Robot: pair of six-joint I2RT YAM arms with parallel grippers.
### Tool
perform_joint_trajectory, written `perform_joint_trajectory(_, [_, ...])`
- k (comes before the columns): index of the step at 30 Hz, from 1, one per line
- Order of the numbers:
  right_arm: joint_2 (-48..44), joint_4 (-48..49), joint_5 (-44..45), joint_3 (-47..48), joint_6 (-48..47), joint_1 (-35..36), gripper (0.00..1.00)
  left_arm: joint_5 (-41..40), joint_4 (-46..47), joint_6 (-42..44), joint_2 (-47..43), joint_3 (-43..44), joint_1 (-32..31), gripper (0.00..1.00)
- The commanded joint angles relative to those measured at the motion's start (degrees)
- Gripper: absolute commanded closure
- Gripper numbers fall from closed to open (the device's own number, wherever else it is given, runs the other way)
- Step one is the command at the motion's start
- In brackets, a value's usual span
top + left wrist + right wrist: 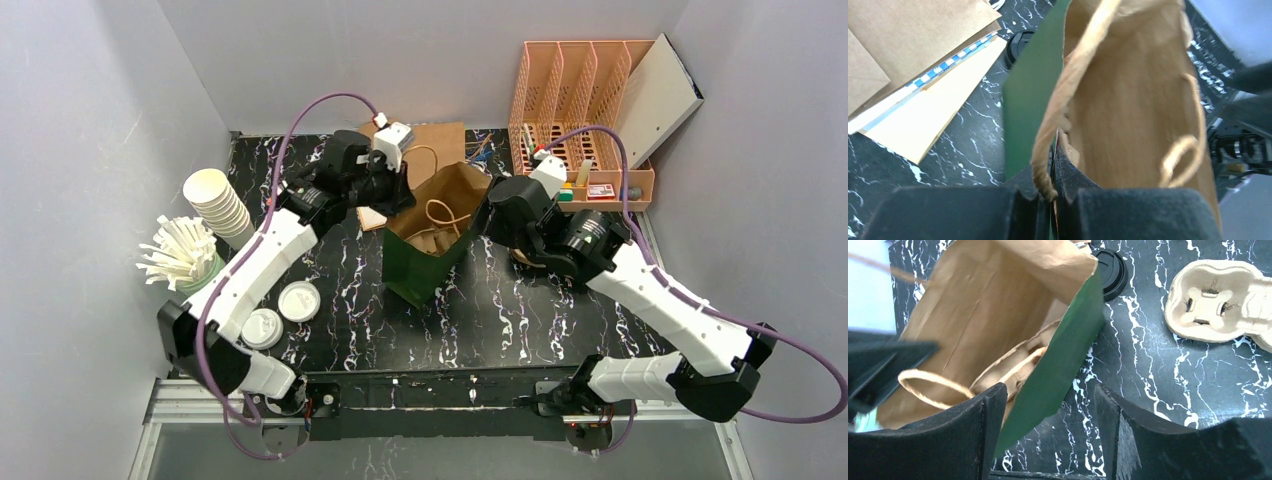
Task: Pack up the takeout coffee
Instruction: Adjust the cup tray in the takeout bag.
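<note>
A green paper bag (428,262) with a brown inside and twine handles stands open in the middle of the black marble table. My left gripper (398,195) is shut on the bag's far-left rim; in the left wrist view its jaws (1054,175) pinch the rim beside a twine handle (1048,165). My right gripper (490,215) is open at the bag's right rim; in the right wrist view the green wall (1058,370) runs between its fingers (993,410). A pulp cup carrier (1218,302) lies on the table right of the bag. A black lid (1113,272) lies behind the bag.
A stack of white paper cups (218,205), a holder of white stirrers (180,255) and two white lids (282,312) sit at the left. Flat brown bags (430,145) lie at the back. An orange file rack (585,115) stands at the back right.
</note>
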Motion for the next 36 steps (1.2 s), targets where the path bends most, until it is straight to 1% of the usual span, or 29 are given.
perform_joint_trajectory(1, [1.7, 3.8, -7.2, 1.0, 0.9, -4.7, 0.28, -1.6, -1.2, -11.1, -9.9, -2.5, -1.4, 1.00])
perform_joint_trajectory(5, [4.2, 5.8, -15.4, 1.5, -2.2, -10.3, 0.28, -5.1, -1.3, -22.4, -15.2, -8.3, -2.4, 1.00])
perform_joint_trajectory(8, [5.5, 7.9, -19.5, 3.2, -5.8, -12.4, 0.28, -7.4, 0.6, -29.9, -19.1, -13.7, -3.6, 0.99])
perform_joint_trajectory(11, [6.7, 9.1, -22.5, 5.0, -10.0, -13.4, 0.27, -9.3, 5.9, -37.5, -23.0, -19.7, -4.5, 0.94])
perform_joint_trajectory(14, [8.7, 8.3, -24.7, 7.7, -13.0, -14.4, 0.27, -10.5, 12.5, -43.6, -25.9, -24.5, -6.2, 0.86])
perform_joint_trajectory(15, [9.2, 8.1, -25.5, 8.5, -13.9, -14.6, 0.27, -11.3, 13.8, -44.6, -26.4, -25.3, -6.9, 0.82])
perform_joint_trajectory(17, [9.7, 8.6, -27.5, 9.6, -16.6, -15.1, 0.27, -13.6, 14.5, -44.6, -26.7, -25.6, -8.1, 0.59])
perform_joint_trajectory(18, [9.6, 9.0, -28.2, 9.8, -17.6, -15.2, 0.27, -14.4, 14.1, -43.5, -26.7, -25.4, -8.2, 0.39])
perform_joint_trajectory(19, [9.5, 9.4, -28.4, 10.0, -18.7, -15.4, 0.27, -15.2, 13.4, -42.6, -26.8, -25.2, -8.2, 0.23])
perform_joint_trajectory(20, [9.4, 10.2, -29.1, 9.8, -20.5, -15.5, 0.27, -16.1, 12.5, -40.5, -26.9, -24.7, -8.2, 0.12])
perform_joint_trajectory(21, [9.2, 10.9, -29.6, 9.7, -22.4, -15.5, 0.26, -17.3, 11.3, -38.5, -27.0, -23.9, -8.2, 0.06])
perform_joint_trajectory(22, [9.2, 11.3, -29.7, 9.8, -24.1, -15.6, 0.26, -19.0, 9.7, -36.2, -27.0, -22.7, -8.2, 0.03])
perform_joint_trajectory(25, [9.9, 11.2, -29.7, 10.5, -29.3, -16.0, 0.24, -22.8, 3.9, -28.4, -26.6, -17.4, -8.3, 0.02])
perform_joint_trajectory(29, [12.0, 8.4, -24.9, 12.5, -35.1, -16.1, 0.24, -24.3, -1.5, -20.5, -21.8, -10.9, -8.3, 0.02])
perform_joint_trajectory(32, [11.3, 8.3, -25.6, 11.7, -39.3, -16.1, 0.29, -24.8, -4.5, -19.4, -17.4, -6.3, -8.2, 0.02])
perform_joint_trajectory(34, [10.0, 8.1, -26.2, 10.3, -39.4, -16.1, 0.32, -25.2, -5.8, -20.6, -15.4, -3.2, -8.2, 0.02])
perform_joint_trajectory(36, [8.6, 7.0, -29.6, 9.5, -38.9, -16.2, 0.34, -24.7, -5.8, -21.9, -14.1, -0.6, -8.2, 0.02])
